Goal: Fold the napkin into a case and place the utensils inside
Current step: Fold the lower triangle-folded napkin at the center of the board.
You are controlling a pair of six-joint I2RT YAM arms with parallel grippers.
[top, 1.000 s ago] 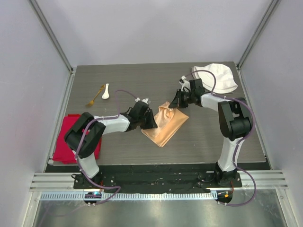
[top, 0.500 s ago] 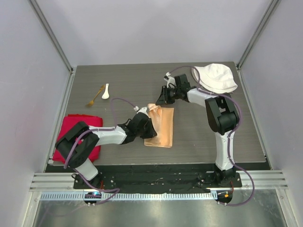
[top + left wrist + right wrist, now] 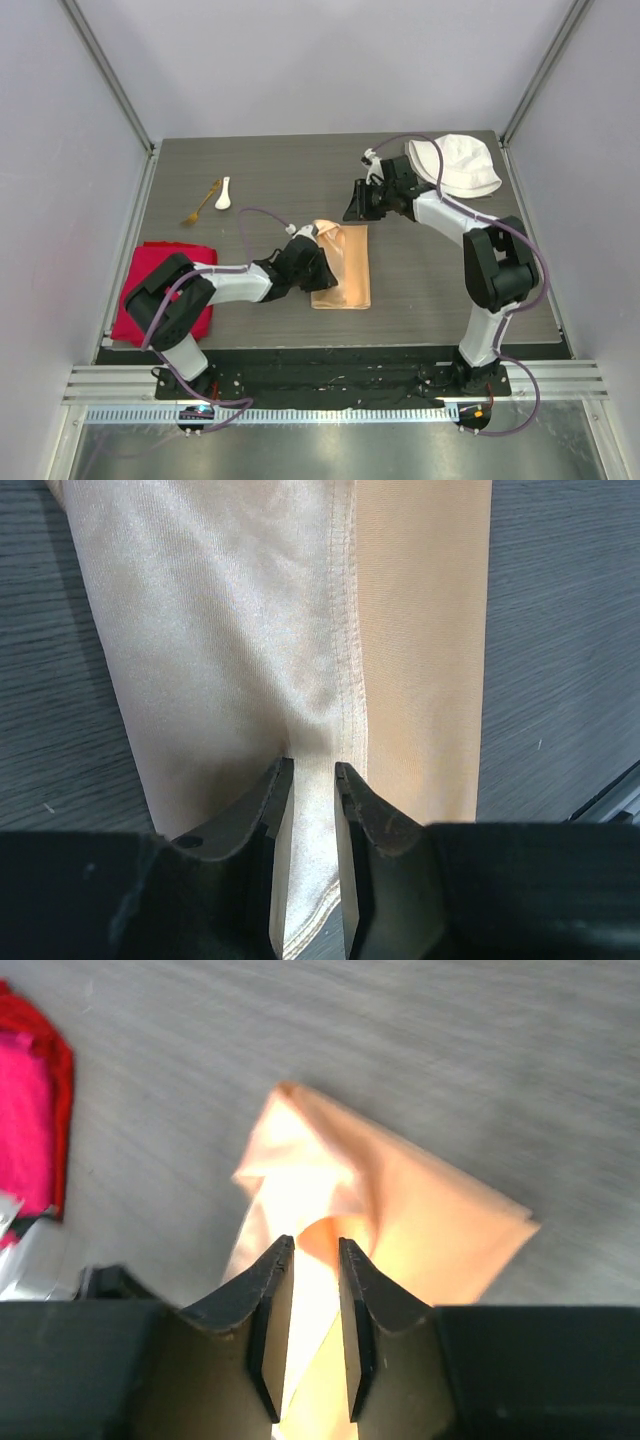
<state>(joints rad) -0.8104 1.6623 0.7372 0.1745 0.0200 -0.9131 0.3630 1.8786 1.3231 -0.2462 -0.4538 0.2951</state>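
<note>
Napkin at frame centre on tabletop, folded narrow; thin, limp, slippery, take by hemmed edge. Left end effector low over fold, jaws slightly parted; right end effector above, probably released, jaws parted.

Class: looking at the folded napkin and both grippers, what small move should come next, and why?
Probably lower the right gripper to the napkin's far edge and close it: it sits just beyond the napkin, which lies as a narrow layered rectangle, and nothing shows between its jaws. The left gripper is parted low over the near fold. Spoon and fork wait untouched.

Top view looks down on the table — both wrist views (right perhaps higher) share the napkin.
</note>
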